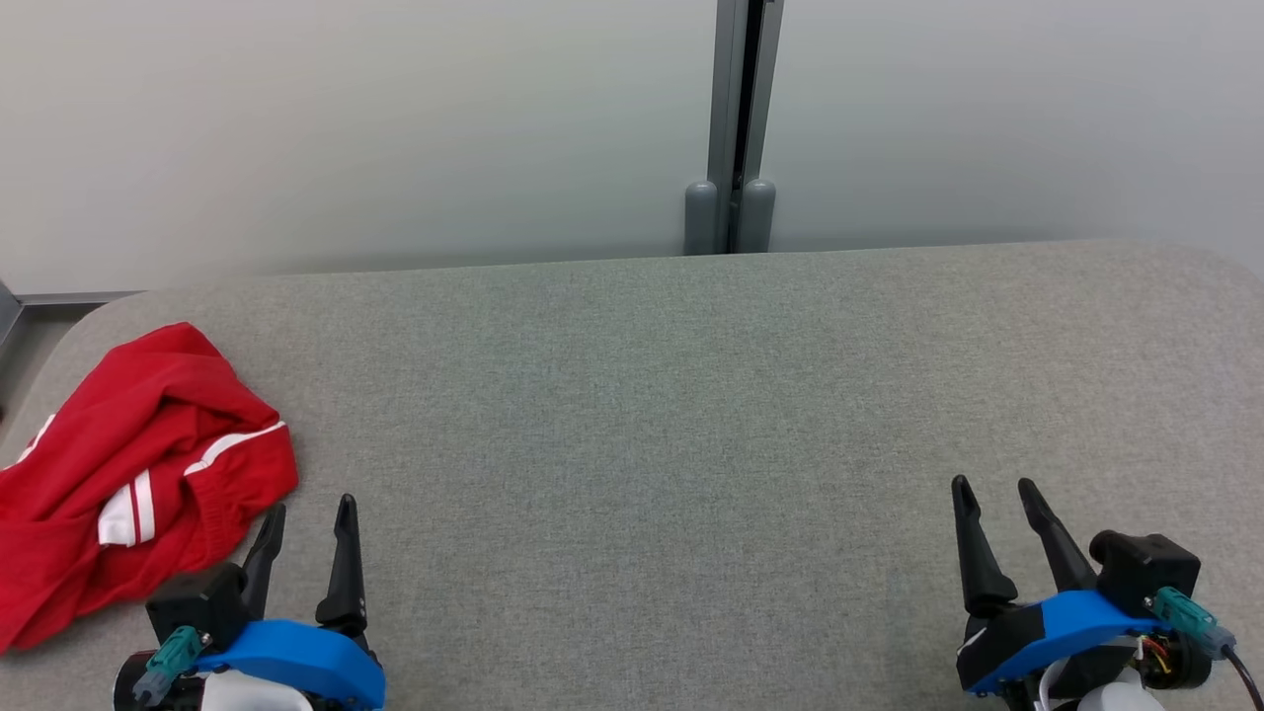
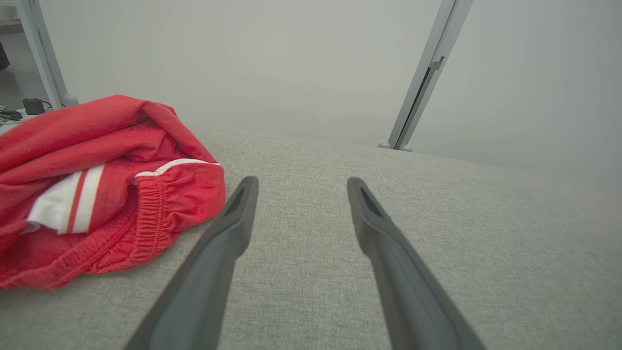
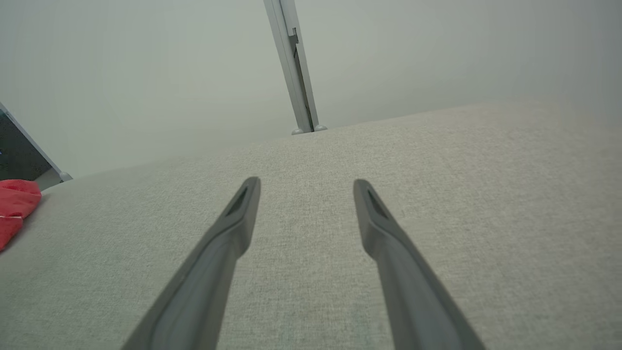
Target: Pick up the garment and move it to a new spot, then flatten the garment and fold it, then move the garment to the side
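Observation:
A crumpled red garment [image 1: 128, 474] with white stripes and an elastic hem lies at the left edge of the grey fabric table [image 1: 671, 415]. My left gripper [image 1: 310, 506] stands open just right of the garment's near corner, apart from it, nothing between its fingers. In the left wrist view the garment [image 2: 97, 194] bunches up left of the left gripper [image 2: 301, 182]. My right gripper [image 1: 995, 484] stands open over bare table at the lower right. The right wrist view has the right gripper [image 3: 306, 182] above the cloth surface, with a bit of the garment [image 3: 14, 206] at the far left.
A pale wall with a grey vertical post [image 1: 736, 128] runs behind the table's far edge. The table's rounded left corner [image 1: 89, 321] lies just beyond the garment. Bare grey table [image 1: 642, 494] stretches between the two grippers.

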